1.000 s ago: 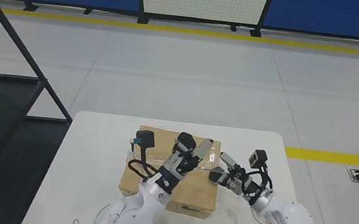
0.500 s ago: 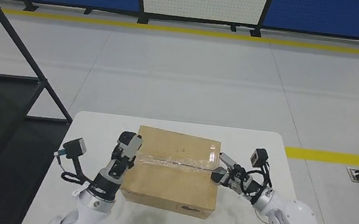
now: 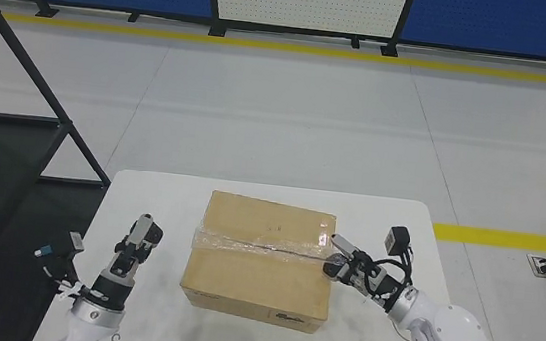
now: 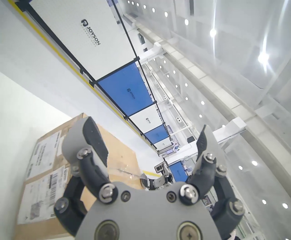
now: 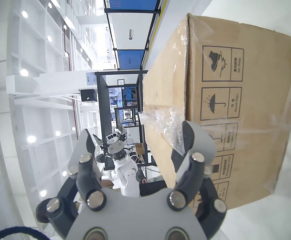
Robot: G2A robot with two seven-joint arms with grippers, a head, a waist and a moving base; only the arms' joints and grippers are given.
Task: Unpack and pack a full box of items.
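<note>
Sitting mid-way on the white surface [image 3: 378, 222]: one closed brown cardboard box [image 3: 260, 274], with crumpled clear packing tape [image 3: 275, 243] lifting along its top seam. Left gripper [image 3: 148, 224]: at the box's 9 o'clock, well apart from it, jaws spread wide. Right gripper [image 3: 332, 260]: at the box's 3 o'clock, just beside the tape's loose end, jaws apart.

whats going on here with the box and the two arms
A two-armed robot is working on a closed cardboard box on a white table. The right hand is open at the box's right end, close beside the crumpled, partly lifted clear tape on the top seam, gripping nothing. The left hand is open and empty, off the box's left end and apart from it. The flaps are shut, so nothing is unpacked yet.
</note>
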